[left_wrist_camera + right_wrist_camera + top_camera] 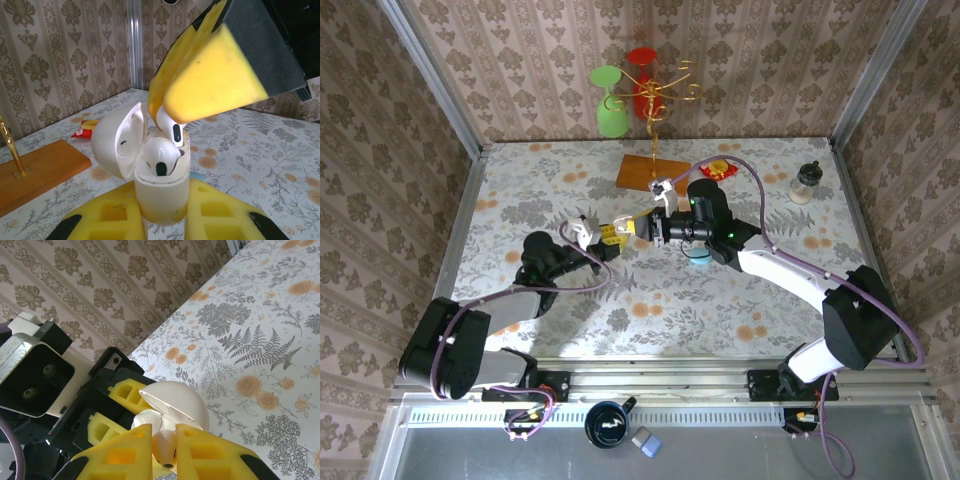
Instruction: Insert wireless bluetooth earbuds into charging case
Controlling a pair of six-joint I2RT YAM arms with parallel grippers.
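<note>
We see the left gripper [162,220] clamped on the open white charging case [161,192], holding it upright with the lid back. Meanwhile the right gripper [167,457] pinches an earbud [170,127] just above the case's free slot, lined up for seating. A second earbud [159,155] sits inside the case.
</note>
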